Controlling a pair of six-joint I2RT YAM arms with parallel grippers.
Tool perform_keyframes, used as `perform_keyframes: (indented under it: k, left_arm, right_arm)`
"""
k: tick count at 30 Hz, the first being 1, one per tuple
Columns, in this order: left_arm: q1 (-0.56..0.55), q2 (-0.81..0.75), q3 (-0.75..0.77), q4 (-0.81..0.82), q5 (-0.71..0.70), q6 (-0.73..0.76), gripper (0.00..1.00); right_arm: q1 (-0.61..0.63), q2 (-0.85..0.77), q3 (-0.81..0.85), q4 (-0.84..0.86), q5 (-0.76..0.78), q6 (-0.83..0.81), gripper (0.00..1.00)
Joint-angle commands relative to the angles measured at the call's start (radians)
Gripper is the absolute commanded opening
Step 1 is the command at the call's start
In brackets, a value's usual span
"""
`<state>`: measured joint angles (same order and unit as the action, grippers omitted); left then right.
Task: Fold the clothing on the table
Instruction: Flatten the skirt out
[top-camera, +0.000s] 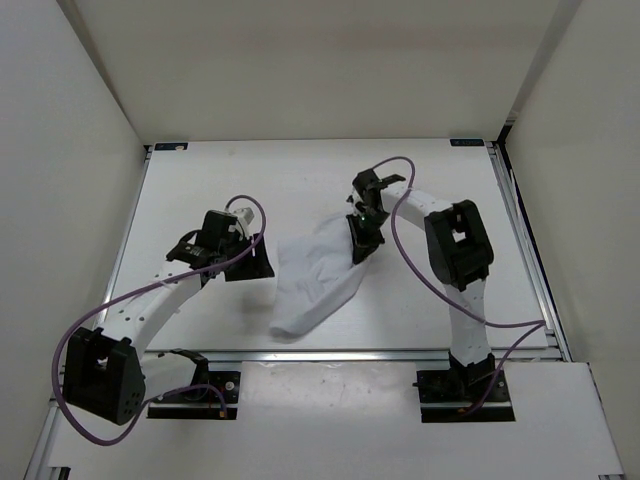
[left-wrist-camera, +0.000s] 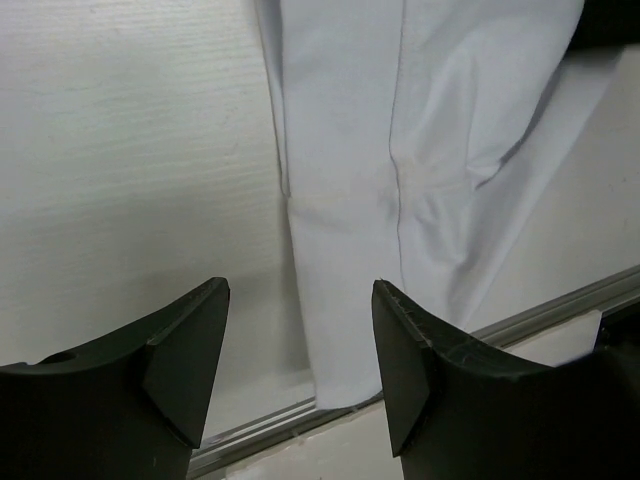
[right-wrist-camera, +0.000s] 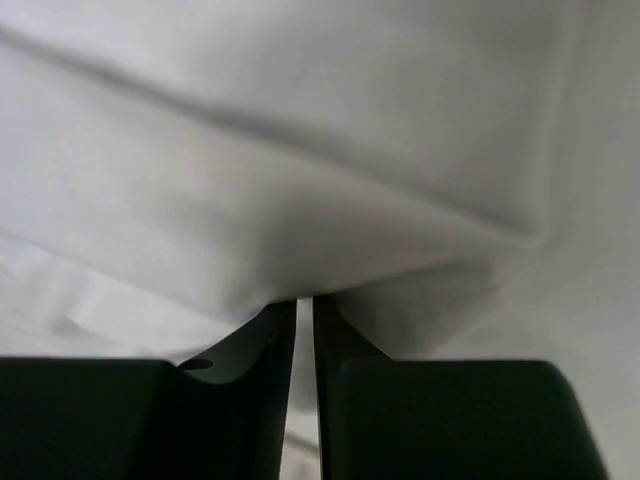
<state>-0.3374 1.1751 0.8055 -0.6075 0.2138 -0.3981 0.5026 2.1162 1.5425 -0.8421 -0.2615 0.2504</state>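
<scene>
1 clothing (top-camera: 315, 285), far edge in right gripper (top-camera: 362, 244)

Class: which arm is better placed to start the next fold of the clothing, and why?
Probably the right: the right gripper is shut on the clothing's edge, ready to carry it over. The left gripper hangs open, empty, beside it.

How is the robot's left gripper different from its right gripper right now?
The left gripper has its fingers spread wide and holds nothing; the right gripper is pinched nearly shut on the clothing. The left gripper sits just off the clothing's left side, while the right gripper is at its far right edge. Both are black, have two fingers and are over the table.
</scene>
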Motion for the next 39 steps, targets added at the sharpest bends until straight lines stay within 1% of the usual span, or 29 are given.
perform_keyframes:
  k: [1, 2, 5, 6, 7, 8, 10, 11, 12, 13, 14, 15, 16, 17, 18, 19, 20, 21, 22, 23, 25, 26, 27, 29, 30, 31, 34, 35, 39]
  left_arm:
    - [-0.035, -0.005, -0.031, 0.022, 0.027, -0.031, 0.69]
    - [-0.04, -0.003, -0.04, 0.014, 0.035, -0.031, 0.69]
    - [-0.038, -0.005, -0.042, -0.004, 0.035, -0.031, 0.69]
    - [-0.035, -0.003, -0.04, -0.006, 0.035, -0.027, 0.69]
    - [-0.032, -0.002, -0.039, -0.009, 0.033, -0.025, 0.7]
    - [-0.025, 0.0, -0.037, -0.018, 0.033, -0.021, 0.69]
    - [-0.017, 0.003, -0.031, -0.018, 0.035, -0.016, 0.69]
    - [-0.014, 0.001, -0.025, -0.02, 0.029, -0.009, 0.7]
    - [-0.008, 0.014, -0.025, -0.026, 0.027, 0.002, 0.7]
    - [-0.009, 0.018, -0.014, -0.023, 0.027, 0.011, 0.7]
    - [-0.008, 0.032, -0.002, -0.021, 0.004, 0.021, 0.7]
    - [-0.008, 0.04, 0.01, -0.015, -0.031, 0.034, 0.7]
    - [-0.006, 0.053, 0.009, -0.003, -0.08, 0.051, 0.7]
    - [0.0, 0.078, 0.039, 0.008, -0.121, 0.076, 0.7]
    - [0.0, 0.108, 0.072, 0.014, -0.143, 0.091, 0.71]
    - [0.012, 0.122, 0.104, 0.02, -0.175, 0.108, 0.72]
    - [0.03, 0.158, 0.125, 0.023, -0.194, 0.12, 0.72]
    - [0.038, 0.208, 0.165, 0.029, -0.197, 0.145, 0.72]
    - [0.052, 0.224, 0.197, 0.057, -0.201, 0.171, 0.73]
    - [0.06, 0.256, 0.21, 0.08, -0.194, 0.183, 0.73]
    - [0.069, 0.322, 0.27, 0.106, -0.186, 0.191, 0.73]
    - [0.067, 0.362, 0.282, 0.12, -0.185, 0.189, 0.71]
    - [0.078, 0.391, 0.299, 0.126, -0.171, 0.192, 0.72]
    - [0.072, 0.423, 0.336, 0.144, -0.163, 0.192, 0.71]
    - [0.08, 0.441, 0.34, 0.152, -0.159, 0.185, 0.72]
    - [0.08, 0.451, 0.35, 0.158, -0.153, 0.182, 0.72]
    - [0.103, 0.462, 0.35, 0.173, -0.136, 0.168, 0.72]
    - [0.121, 0.465, 0.344, 0.178, -0.119, 0.163, 0.72]
    - [0.146, 0.442, 0.298, 0.201, -0.077, 0.143, 0.72]
  right_arm:
    - [-0.018, 0.094, 0.215, 0.041, 0.019, -0.059, 0.17]
    - [-0.025, 0.137, 0.269, 0.05, 0.009, -0.056, 0.17]
    - [-0.016, 0.267, 0.569, 0.052, -0.105, -0.027, 0.17]
    - [-0.015, 0.318, 0.617, 0.057, -0.178, -0.023, 0.16]
    - [-0.015, 0.342, 0.683, 0.102, -0.271, -0.013, 0.17]
    - [-0.006, 0.367, 0.694, 0.139, -0.318, 0.009, 0.17]
    - [-0.009, 0.378, 0.665, 0.367, -0.546, 0.102, 0.17]
    - [-0.004, 0.363, 0.627, 0.429, -0.595, 0.162, 0.18]
    - [0.011, 0.34, 0.604, 0.563, -0.655, 0.194, 0.19]
    - [0.011, 0.312, 0.584, 0.622, -0.668, 0.208, 0.2]
    - [0.025, 0.301, 0.602, 0.571, -0.618, 0.172, 0.22]
    - [0.045, 0.286, 0.658, 0.52, -0.576, 0.097, 0.23]
    - [0.071, 0.268, 0.691, 0.394, -0.468, 0.061, 0.28]
    - [0.083, 0.236, 0.711, 0.303, -0.359, 0.02, 0.37]
    - [0.085, 0.205, 0.668, 0.27, -0.304, 0.013, 0.43]
    - [0.093, 0.165, 0.628, 0.25, -0.271, 0.009, 0.46]
    - [0.102, 0.128, 0.613, 0.191, -0.221, 0.016, 0.5]
    - [0.108, 0.126, 0.593, 0.126, -0.175, 0.0, 0.54]
    - [0.117, 0.101, 0.57, 0.057, -0.121, -0.014, 0.55]
    - [0.146, 0.076, 0.553, 0.034, -0.09, -0.026, 0.54]
    - [0.192, 0.033, 0.449, -0.015, 0.012, -0.04, 0.51]
    - [0.22, 0.016, 0.423, -0.026, 0.022, -0.042, 0.46]
    - [0.243, -0.005, 0.371, -0.041, 0.033, -0.04, 0.38]
    - [0.264, -0.019, 0.285, -0.058, 0.019, -0.004, 0.28]
    - [0.278, -0.021, 0.262, -0.067, 0.013, 0.003, 0.25]
    - [0.278, -0.022, 0.214, -0.078, 0.004, 0.012, 0.25]
    - [0.292, -0.025, 0.09, -0.074, -0.022, 0.039, 0.2]
    - [0.29, -0.028, 0.044, -0.049, -0.025, 0.036, 0.2]
    - [0.249, -0.007, -0.048, -0.031, -0.009, 0.041, 0.2]
